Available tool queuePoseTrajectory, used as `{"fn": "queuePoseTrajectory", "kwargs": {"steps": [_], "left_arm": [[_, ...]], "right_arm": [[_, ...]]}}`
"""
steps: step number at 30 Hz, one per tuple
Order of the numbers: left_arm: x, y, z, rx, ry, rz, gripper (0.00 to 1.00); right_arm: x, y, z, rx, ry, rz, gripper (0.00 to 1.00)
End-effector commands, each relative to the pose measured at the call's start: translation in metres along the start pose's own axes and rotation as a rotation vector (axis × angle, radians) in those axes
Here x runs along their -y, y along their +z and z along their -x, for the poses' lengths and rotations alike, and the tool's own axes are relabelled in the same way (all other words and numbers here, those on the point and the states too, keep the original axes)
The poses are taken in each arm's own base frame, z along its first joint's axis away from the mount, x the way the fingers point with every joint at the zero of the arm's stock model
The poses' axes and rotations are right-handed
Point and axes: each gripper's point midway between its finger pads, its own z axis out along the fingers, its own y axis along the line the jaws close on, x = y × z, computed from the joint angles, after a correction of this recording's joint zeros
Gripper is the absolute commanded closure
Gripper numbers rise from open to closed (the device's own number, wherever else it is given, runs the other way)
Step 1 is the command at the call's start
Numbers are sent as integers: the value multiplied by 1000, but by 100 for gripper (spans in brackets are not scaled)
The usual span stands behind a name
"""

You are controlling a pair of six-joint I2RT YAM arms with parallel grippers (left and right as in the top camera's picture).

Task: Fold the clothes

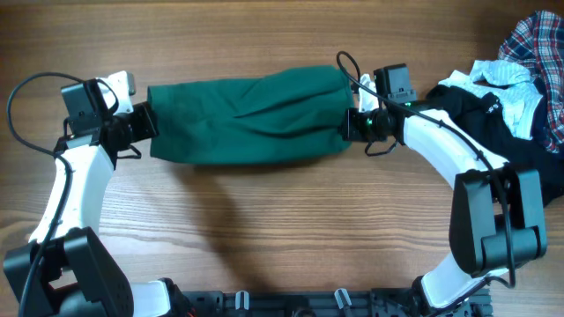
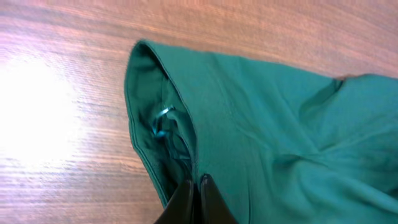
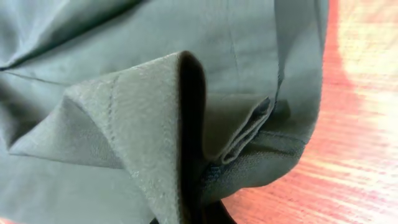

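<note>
A dark green garment (image 1: 247, 119) is held stretched above the wooden table between my two arms. My left gripper (image 1: 148, 123) is shut on its left edge; the left wrist view shows the black fingers (image 2: 199, 198) pinched together on the green fabric (image 2: 267, 130). My right gripper (image 1: 350, 123) is shut on the right edge, where a raised fold of the cloth (image 3: 155, 118) stands up from the jaws. More clothes lie piled at the far right: a black one (image 1: 480, 119), a small white piece (image 1: 498, 75) and a plaid shirt (image 1: 539, 40).
The pile of clothes sits close behind my right arm (image 1: 449, 154), reaching the table's right edge. Bare wood (image 1: 291, 229) lies in front of the green garment. A dark rail (image 1: 300, 304) runs along the near edge.
</note>
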Motion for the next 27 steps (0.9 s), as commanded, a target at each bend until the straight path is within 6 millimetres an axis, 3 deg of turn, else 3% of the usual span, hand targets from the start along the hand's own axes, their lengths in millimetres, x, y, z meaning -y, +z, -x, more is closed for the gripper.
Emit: {"fn": "queuePoseTrajectory", "kwargs": {"steps": [1, 8, 14, 27], "left_arm": [[-9, -2, 7, 31, 1, 61, 96], [-24, 1, 11, 50, -1, 139, 96], [-34, 17, 10, 47, -38, 158, 96], [-35, 23, 27, 123, -73, 151, 96]], "right_arm": [[4, -10, 28, 68, -44, -57, 96], [23, -18, 36, 93, -10, -79, 96], [37, -22, 40, 107, -10, -119, 96], [29, -27, 72, 239, -59, -93, 96]]}}
